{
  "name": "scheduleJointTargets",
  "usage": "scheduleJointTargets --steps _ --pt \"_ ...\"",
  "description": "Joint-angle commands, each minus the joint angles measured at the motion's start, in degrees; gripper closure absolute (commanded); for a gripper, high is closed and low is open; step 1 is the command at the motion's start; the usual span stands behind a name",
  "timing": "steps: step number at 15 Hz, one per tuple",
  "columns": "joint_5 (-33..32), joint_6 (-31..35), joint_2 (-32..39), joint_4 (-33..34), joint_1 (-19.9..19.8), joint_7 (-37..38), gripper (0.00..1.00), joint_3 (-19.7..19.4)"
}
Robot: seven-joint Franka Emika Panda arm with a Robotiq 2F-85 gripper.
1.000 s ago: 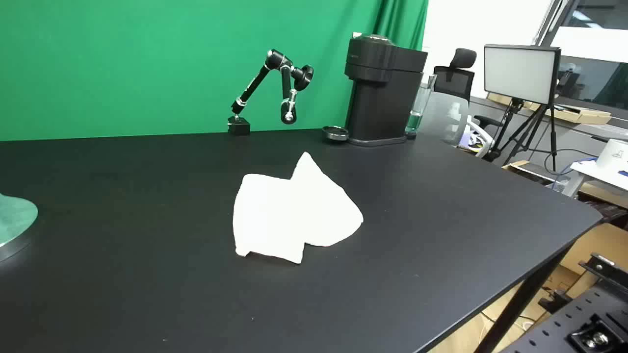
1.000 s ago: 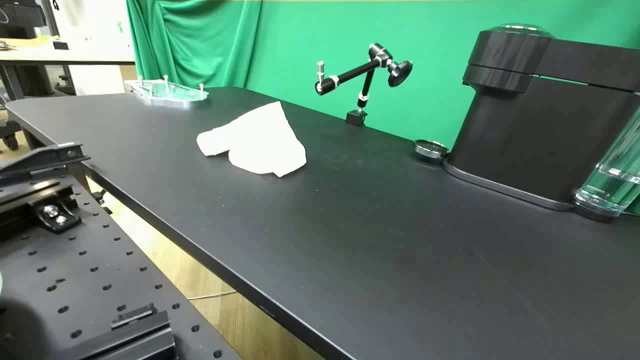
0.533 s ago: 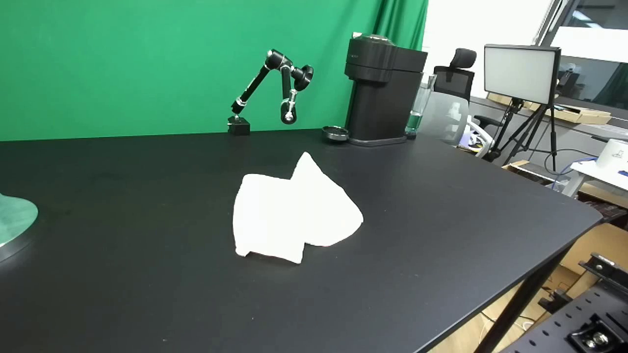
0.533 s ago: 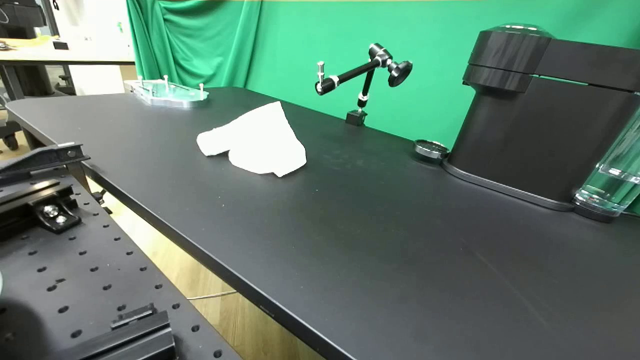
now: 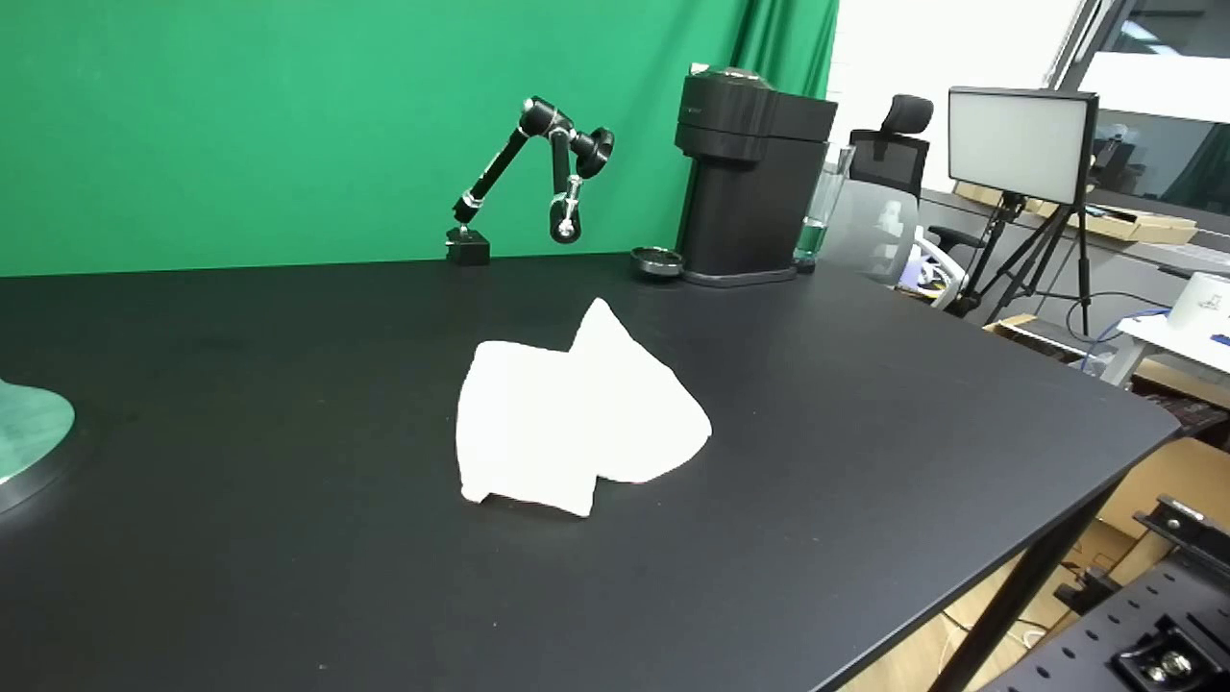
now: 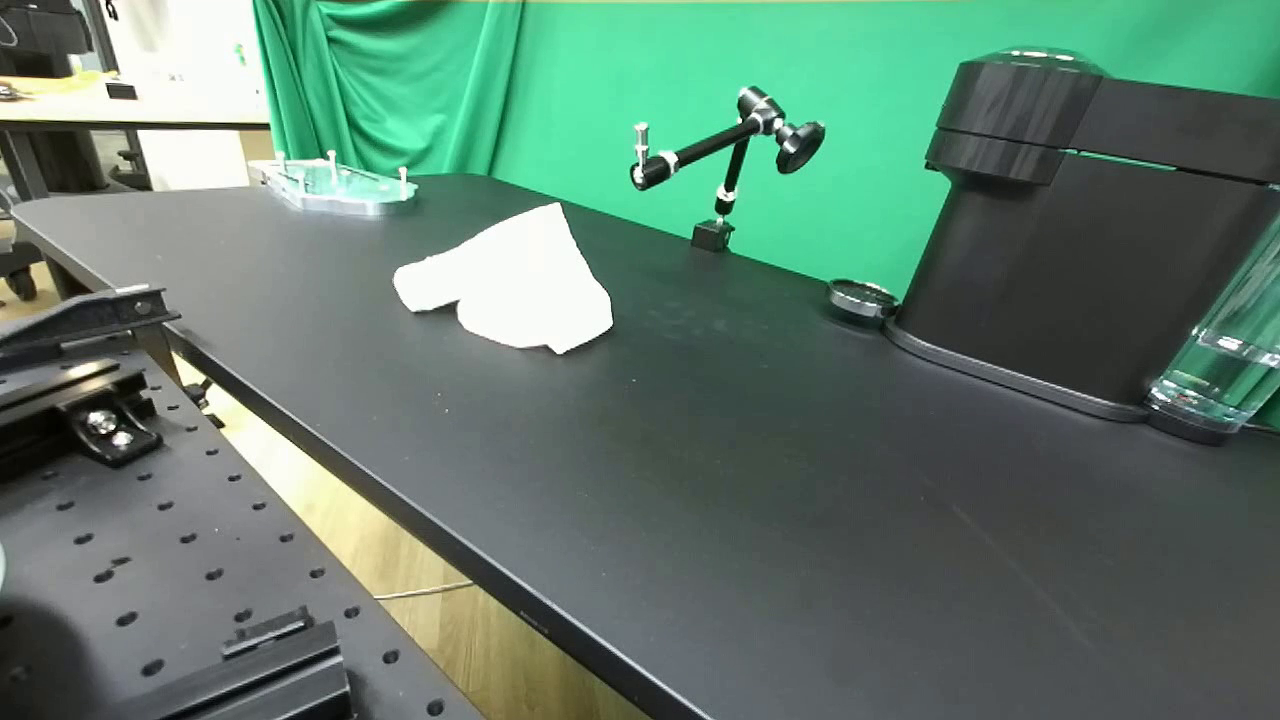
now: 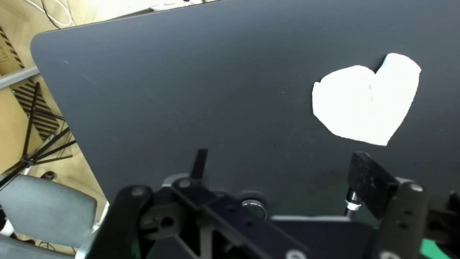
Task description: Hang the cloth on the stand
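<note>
One white cloth (image 5: 577,413) is found lying on the table (image 5: 865,452)

In both exterior views, the cloth is seen spread in two uneven parts on the dark surface, nearer than the black jointed stand (image 5: 496,172) and well apart from it. The stand is placed at the far edge, before a green curtain (image 5: 288,125). To its right, along the same edge, a small round dish (image 6: 861,299) can be noticed just beside a tall black machine (image 6: 1070,250). In an exterior view, a clear pegged plate (image 6: 350,197) is located to the left of the cloth, farther away. In the wrist view, the gripper (image 7: 282,166) is shown with its fingers (image 7: 370,181) set wide apart, and the cloth is seen on the right side, apart from the fingertips.
</note>
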Motion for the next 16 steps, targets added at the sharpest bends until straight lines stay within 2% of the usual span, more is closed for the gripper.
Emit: scheduleJointTargets --steps 1,4,9,11,12,13,16 --pt "0.7 4.7 3.5 -1.0 1.6 1.9 0.00 0.1" --pt "2.5 11.2 8.3 -2.7 4.3 0.6 0.00 0.8" --pt "10.7 18.9 20.2 -3.1 14.0 -7.9 0.00 1.3" --pt "13.0 21.4 25.2 -2.1 16.7 -10.3 0.00 2.2" --pt "12.0 21.4 27.0 -0.9 16.4 -10.1 0.00 3.2" --pt "11.7 21.3 22.7 -4.0 15.3 -9.0 0.00 3.1" --pt "11.7 22.3 26.9 -2.5 15.9 -9.4 0.00 4.0"
